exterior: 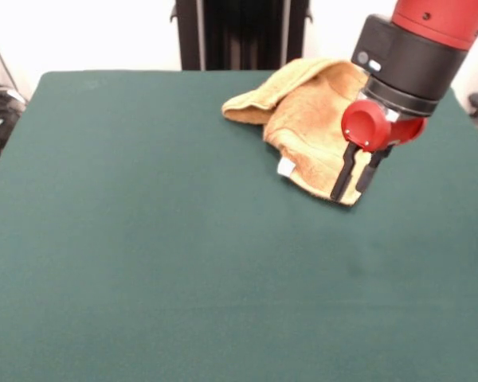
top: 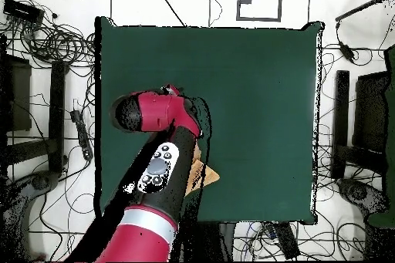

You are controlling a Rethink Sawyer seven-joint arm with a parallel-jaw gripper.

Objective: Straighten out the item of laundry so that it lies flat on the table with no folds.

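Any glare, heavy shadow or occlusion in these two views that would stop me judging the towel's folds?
Front view: even light, no glare; the towel shows its folds clearly, with the gripper covering its near corner and a faint shadow on the table beneath. Overhead view: the arm hides nearly all the towel; bright white floor around it, so folds cannot be judged there.

The dark green table (top: 247, 82) fills the middle of the frame. The red and black arm (top: 158, 175) rises from the bottom edge toward the table's left side, covering most of the orange-yellow towel (top: 203, 175), of which only a corner shows at lower centre. Cables (top: 65, 44) lie tangled on the floor at left.
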